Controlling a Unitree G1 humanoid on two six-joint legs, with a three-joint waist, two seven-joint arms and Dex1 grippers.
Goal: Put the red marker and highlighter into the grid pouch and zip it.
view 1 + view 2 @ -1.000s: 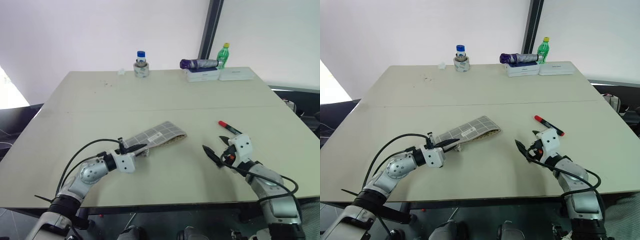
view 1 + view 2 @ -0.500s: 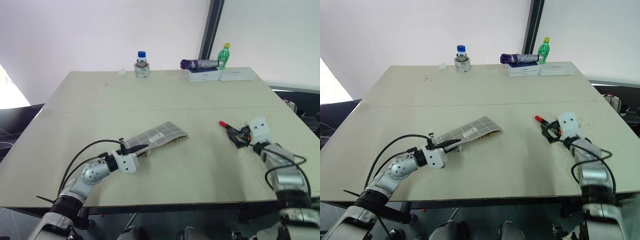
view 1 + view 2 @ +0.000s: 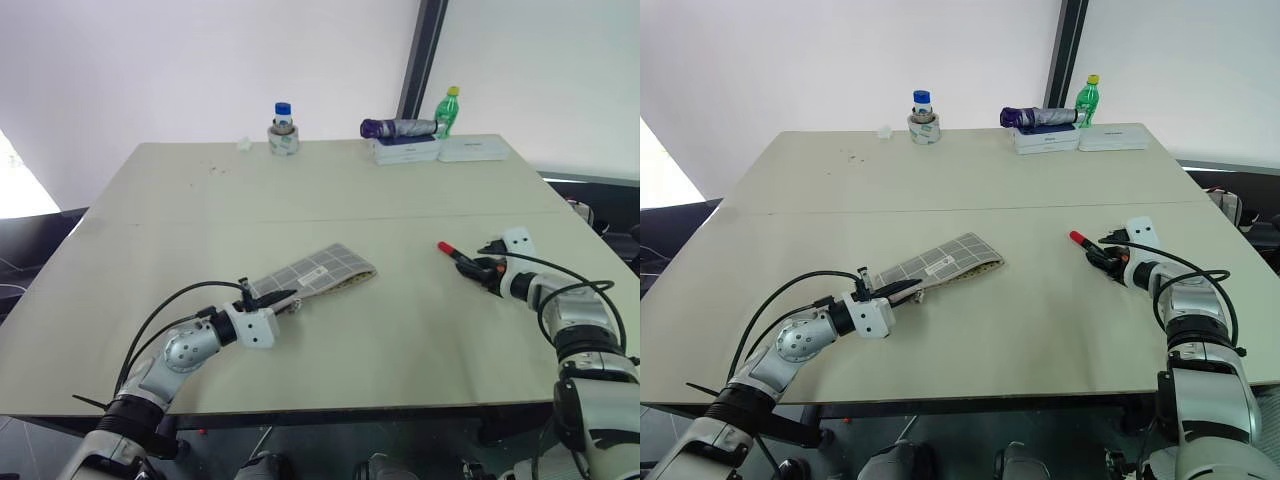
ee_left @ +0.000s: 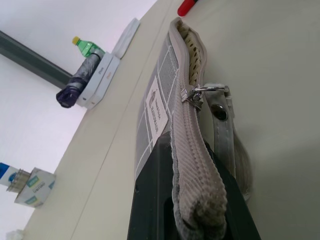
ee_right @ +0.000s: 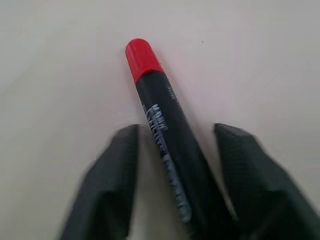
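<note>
Down on the wide, pale beige table (image 3: 330,190) lies a flat grey fabric grid pouch with white lines (image 3: 320,270). It rests near the middle of the table, a bit to the robot's left, and it lies at a slant. The left gripper (image 3: 275,297) is closed tight on the near end of the grid pouch, pinching its edge between the two black fingers. In the left wrist view you can see a small white label (image 4: 157,107) on the side of the pouch. You can also see a little silver zipper pull (image 4: 192,95) partway along the top edge. Past the zipper pull, the far end of the pouch gapes open a little. A pale strap with a round snap (image 4: 220,120) hangs just beside the zipper.

Over on the robot's right lies a slim marker with a red cap and a dark body (image 5: 162,125). It is flat on the table, well apart from the grid pouch. The right gripper (image 3: 1102,252) is low over the marker's dark end. Its two black fingers (image 5: 115,170) are spread, one on each side of the marker. They are not squeezing it, and a strip of table shows between one finger and the marker. The red cap sticks out past the fingertips.

At the far edge of the table stand a small jar with a blue lid (image 3: 283,128) and a green bottle with a yellow cap (image 3: 449,110). A folded purple umbrella (image 3: 397,127) lies on a flat white box (image 3: 405,149).
</note>
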